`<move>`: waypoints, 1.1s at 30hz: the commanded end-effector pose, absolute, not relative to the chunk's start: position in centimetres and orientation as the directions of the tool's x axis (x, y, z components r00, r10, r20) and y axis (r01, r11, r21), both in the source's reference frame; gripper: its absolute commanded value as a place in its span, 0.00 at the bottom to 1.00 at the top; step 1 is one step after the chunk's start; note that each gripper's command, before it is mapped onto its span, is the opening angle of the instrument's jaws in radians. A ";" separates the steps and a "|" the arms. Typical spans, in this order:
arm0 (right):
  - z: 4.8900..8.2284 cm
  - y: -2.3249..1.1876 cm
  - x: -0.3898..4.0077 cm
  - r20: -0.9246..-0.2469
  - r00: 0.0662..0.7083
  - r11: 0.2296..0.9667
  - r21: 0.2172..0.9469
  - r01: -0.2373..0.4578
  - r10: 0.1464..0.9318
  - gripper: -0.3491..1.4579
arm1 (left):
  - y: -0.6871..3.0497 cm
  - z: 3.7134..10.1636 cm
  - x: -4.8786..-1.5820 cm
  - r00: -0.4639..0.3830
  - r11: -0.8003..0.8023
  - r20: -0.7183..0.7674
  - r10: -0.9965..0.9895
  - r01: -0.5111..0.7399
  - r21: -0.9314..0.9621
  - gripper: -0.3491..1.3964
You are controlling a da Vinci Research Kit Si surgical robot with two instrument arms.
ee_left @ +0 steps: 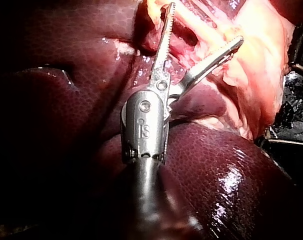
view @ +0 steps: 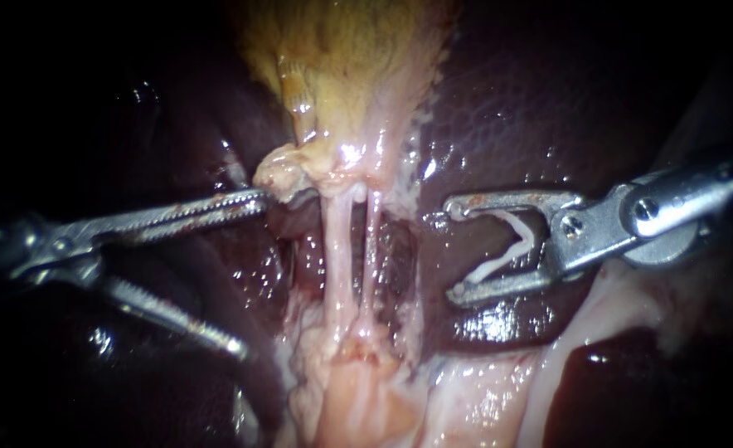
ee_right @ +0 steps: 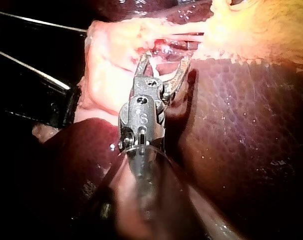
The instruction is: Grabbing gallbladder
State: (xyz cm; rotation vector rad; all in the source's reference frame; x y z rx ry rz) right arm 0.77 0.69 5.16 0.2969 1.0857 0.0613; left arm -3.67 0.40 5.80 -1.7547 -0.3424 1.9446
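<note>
gallbladder (view: 342, 66) sits top centre in the endoscope view, yellowish and tapering down to a pale, knobbly neck (view: 288, 174).

over on the left, the left instrument (view: 250, 274) is in with its toothed jaws spread wide and gripping nothing. the upper jaw reaches across with its tip right at that neck, while the lower jaw hangs well below it over dark tissue. so the grab is not yet made, by the look of it.

to do it well, i'd say slide in a touch further so the neck lies between both jaws, then close for a full bite on the bulk of the neck rather than a nibble at its edge. a thin pinch would likely tear or slip on this wet surface.

moving to the middle, two pale tubes run down from the neck, the left tube (view: 336, 257) and the right tube (view: 372, 249), taut and close together. that lower jaw should stay off them as it comes up.

on to the right, the right instrument (view: 453, 249) hovers over the liver (view: 549, 108), near the tubes but apart from them. its jaws stand apart with a white clip (view: 520, 241) seated between them, touching both.
</note>
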 end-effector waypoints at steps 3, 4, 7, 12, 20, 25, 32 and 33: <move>5.16 0.69 0.78 -0.862 0.469 0.959 0.268 0.095 0.194 0.47 | 0.49 5.80 -3.64 -0.059 -0.838 -0.852 0.520 -0.227 -0.496 0.77; 5.16 0.69 0.78 -0.862 0.469 0.959 0.268 0.095 0.194 0.47 | 0.53 5.81 -3.63 -0.063 -0.836 -0.851 0.522 -0.238 -0.495 0.77; 5.16 0.69 0.77 -0.862 0.469 0.959 0.268 0.095 0.194 0.47 | 0.64 5.84 -3.60 -0.074 -0.822 -0.846 0.528 -0.293 -0.488 0.77; 5.16 0.69 0.78 -0.862 0.469 0.959 0.268 0.096 0.194 0.47 | 0.76 5.91 -3.63 -0.119 -0.804 -0.831 0.543 -0.360 -0.474 0.74; 5.16 0.69 0.77 -0.862 0.469 0.959 0.267 0.096 0.193 0.47 | 0.91 6.15 -3.79 -0.156 -0.780 -0.803 0.575 -0.403 -0.479 0.69; 5.16 0.69 0.77 -0.862 0.469 0.959 0.267 0.096 0.193 0.47 | 0.93 6.28 -3.85 -0.154 -0.730 -0.752 0.641 -0.424 -0.536 0.45; 5.16 0.68 0.77 -0.862 0.469 0.959 0.267 0.096 0.193 0.47 | 0.97 6.32 -3.80 -0.169 -0.709 -0.721 0.672 -0.429 -0.560 0.26; 5.16 0.68 0.77 -0.862 0.469 0.959 0.267 0.096 0.193 0.47 | 0.96 6.32 -3.78 -0.167 -0.705 -0.718 0.676 -0.430 -0.564 0.25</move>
